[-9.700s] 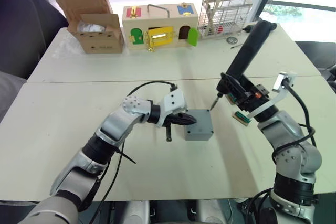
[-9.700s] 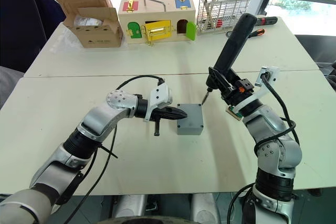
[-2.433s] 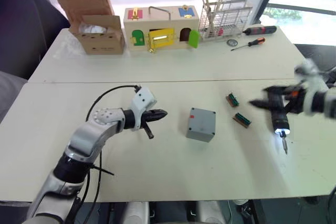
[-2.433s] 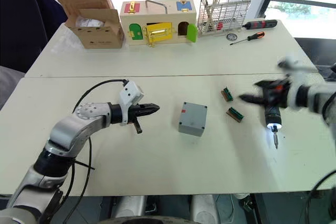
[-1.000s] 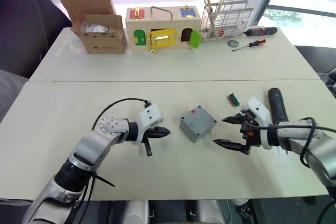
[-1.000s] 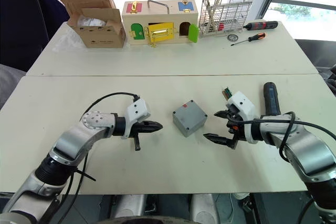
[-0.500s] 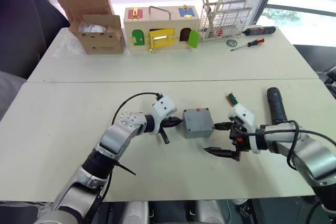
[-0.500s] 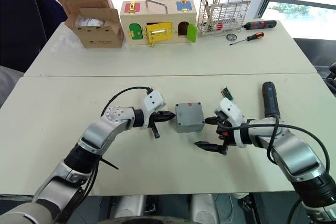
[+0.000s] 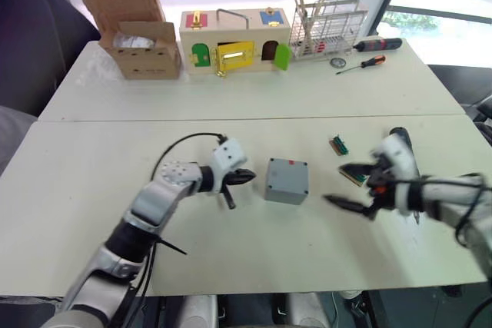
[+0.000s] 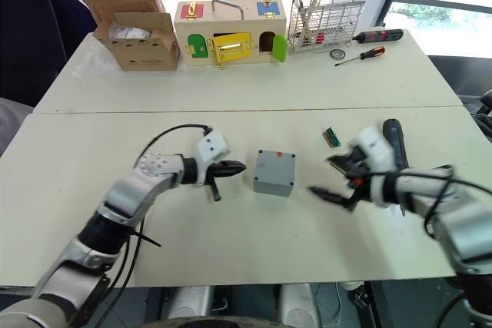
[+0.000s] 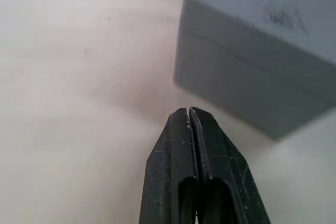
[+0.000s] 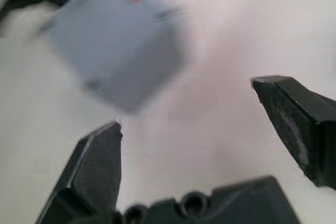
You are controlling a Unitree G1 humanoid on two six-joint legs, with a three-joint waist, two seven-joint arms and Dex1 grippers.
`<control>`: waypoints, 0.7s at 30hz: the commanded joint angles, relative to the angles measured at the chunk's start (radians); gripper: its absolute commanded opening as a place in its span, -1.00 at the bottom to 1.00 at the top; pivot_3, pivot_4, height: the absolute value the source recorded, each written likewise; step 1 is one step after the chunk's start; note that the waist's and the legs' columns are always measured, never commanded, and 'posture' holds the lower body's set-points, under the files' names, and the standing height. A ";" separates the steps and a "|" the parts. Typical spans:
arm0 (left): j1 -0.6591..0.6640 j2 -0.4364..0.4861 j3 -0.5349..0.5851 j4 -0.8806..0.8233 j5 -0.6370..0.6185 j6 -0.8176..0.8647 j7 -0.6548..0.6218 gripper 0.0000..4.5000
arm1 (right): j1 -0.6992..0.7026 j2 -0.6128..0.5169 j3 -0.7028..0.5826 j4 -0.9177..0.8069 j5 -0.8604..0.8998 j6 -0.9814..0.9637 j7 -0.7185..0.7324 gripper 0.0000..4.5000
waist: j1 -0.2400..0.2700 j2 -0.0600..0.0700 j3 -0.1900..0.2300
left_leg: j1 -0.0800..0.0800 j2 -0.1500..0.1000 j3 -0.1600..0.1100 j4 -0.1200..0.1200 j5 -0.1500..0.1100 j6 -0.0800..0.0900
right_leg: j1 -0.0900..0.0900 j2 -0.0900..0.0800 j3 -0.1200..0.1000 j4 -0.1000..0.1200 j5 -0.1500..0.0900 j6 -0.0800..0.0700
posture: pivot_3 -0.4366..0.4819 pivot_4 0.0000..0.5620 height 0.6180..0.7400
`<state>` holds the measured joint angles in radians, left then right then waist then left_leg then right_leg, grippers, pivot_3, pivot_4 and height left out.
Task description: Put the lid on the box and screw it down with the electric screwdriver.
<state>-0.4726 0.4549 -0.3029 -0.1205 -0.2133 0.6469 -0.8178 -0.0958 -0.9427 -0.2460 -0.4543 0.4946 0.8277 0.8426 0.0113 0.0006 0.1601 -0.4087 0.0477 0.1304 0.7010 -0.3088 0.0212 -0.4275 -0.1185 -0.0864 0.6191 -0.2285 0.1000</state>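
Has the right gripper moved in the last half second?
Yes. The right gripper has pulled back from the box toward the robot's right, nearer the electric screwdriver. It is open and holds nothing.

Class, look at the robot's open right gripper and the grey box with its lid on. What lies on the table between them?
Nothing: in the left eye view the table is bare between the right gripper and the box. The right wrist view agrees.
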 commanded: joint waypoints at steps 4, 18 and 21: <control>0.006 0.032 0.100 -0.124 -0.128 0.065 -0.061 -1.00 | -0.136 0.159 -0.121 0.226 0.025 -0.086 -0.120 0.98 | 0.000 0.000 0.000 | 0.000 0.000 0.000 0.000 0.000 0.000 | 0.001 0.000 0.000 0.000 0.000 0.000 | -0.05 -0.47 0.80; -0.019 0.032 0.063 -0.184 -0.120 0.066 -0.041 -1.00 | -0.307 0.313 0.054 0.714 -0.193 -0.441 -0.177 0.23 | -0.003 0.000 0.000 | 0.000 -0.001 0.003 -0.001 0.003 -0.006 | 0.000 0.001 0.000 0.001 0.000 0.000 | -0.05 -0.47 0.80; -0.016 0.030 0.063 -0.189 -0.125 0.069 -0.039 -1.00 | -0.304 0.320 0.054 0.729 -0.189 -0.448 -0.177 0.23 | -0.002 0.000 0.000 | 0.000 -0.001 0.003 -0.001 0.003 -0.006 | 0.000 0.001 0.000 0.001 0.000 0.000 | -0.05 -0.47 0.80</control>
<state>-0.4846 0.4815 -0.2451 -0.2727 -0.3275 0.7180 -0.8614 -0.3898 -0.6222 -0.1705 0.2829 0.3054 0.4014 0.6653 0.0094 0.0007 0.1600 -0.4085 0.0468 0.1338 0.7003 -0.3054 0.0153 -0.4271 -0.1176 -0.0862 0.6206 -0.2285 0.1004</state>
